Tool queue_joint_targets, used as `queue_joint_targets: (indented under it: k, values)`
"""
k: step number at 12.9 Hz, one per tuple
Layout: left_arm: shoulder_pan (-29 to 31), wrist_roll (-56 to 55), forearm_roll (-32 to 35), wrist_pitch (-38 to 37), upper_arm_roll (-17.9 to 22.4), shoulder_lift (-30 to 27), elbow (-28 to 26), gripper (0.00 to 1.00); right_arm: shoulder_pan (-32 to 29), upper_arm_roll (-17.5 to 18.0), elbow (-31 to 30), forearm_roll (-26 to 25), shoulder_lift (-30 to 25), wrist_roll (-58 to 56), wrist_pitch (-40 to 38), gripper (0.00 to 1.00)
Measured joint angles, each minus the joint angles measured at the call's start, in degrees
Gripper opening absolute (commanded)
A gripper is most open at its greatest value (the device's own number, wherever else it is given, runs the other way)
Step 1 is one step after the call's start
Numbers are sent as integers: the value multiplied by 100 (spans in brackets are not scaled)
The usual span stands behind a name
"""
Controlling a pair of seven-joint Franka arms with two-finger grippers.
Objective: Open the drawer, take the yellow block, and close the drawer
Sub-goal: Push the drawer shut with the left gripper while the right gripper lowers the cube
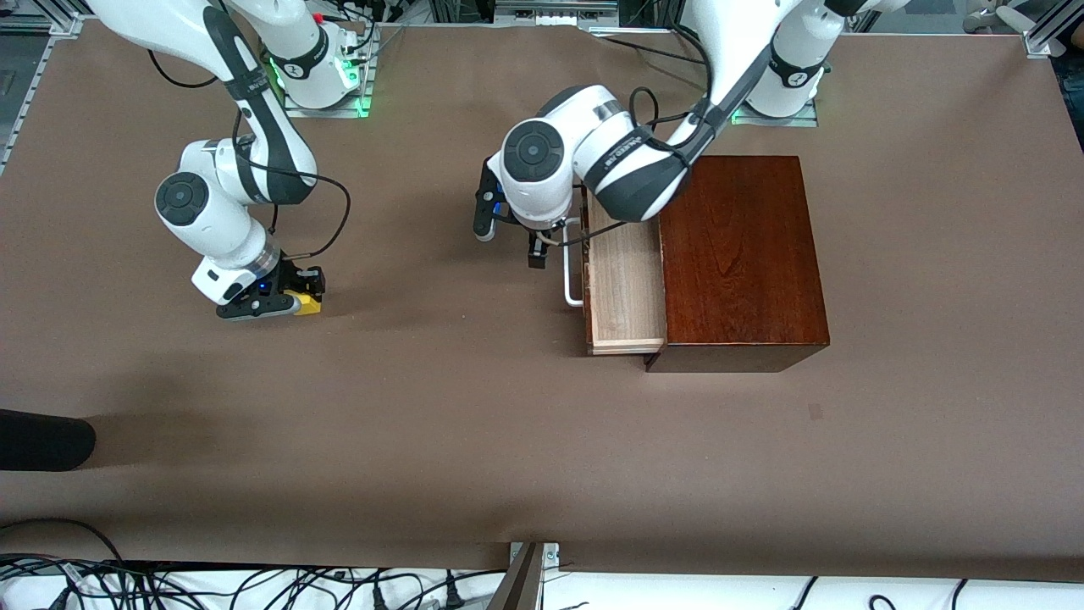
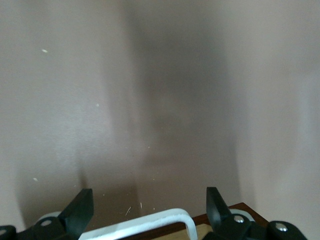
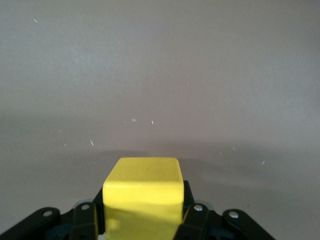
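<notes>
**Block pinched by the right tool, drawer open at the left tool**

Your right tool (image 1: 292,302) is pressed tight on the yellow block (image 1: 306,302), low over the brown worktop (image 1: 474,440) toward the right arm's end. In the right wrist view the block (image 3: 142,192) sits squarely between the two black fingers (image 3: 84,220), its top face and one side face in plain sight, with bare worktop (image 3: 160,75) past it. From the front you cannot tell whether the block rests on the worktop or hangs just above it.

Your left tool (image 1: 542,246) is at the drawer's white handle (image 1: 569,275). Its fingers (image 2: 80,210) are spread wide, one on each side of the handle (image 2: 150,224) in the left wrist view, and neither visibly touches the bar.

The drawer (image 1: 625,284) is pulled partway out of the dark reddish-brown box (image 1: 741,254), toward the right arm's end of the worktop. You can see its pale wood floor, and the part that shows holds nothing; the left arm's wrist covers the section farthest from the front camera. The box stands toward the left arm's end, well apart from the block.
</notes>
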Motion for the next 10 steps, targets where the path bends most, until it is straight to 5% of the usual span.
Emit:
queue_joint_targets:
  k: [5, 6, 8, 10]
  values:
    - [-10, 49, 502, 98, 25, 210, -131, 100, 0, 9, -285, 0, 165, 40, 298, 0]
    - [-9, 48, 503, 100, 22, 211, -161, 100, 0, 13, -302, 0, 201, 42, 339, 20]
    - [-6, 36, 503, 95, 22, 213, -171, 100, 0, 14, -308, 0, 240, 45, 370, 100]
    - [2, 12, 507, 20, 20, 213, -161, 100, 0, 14, -302, 0, 231, 48, 397, 100]
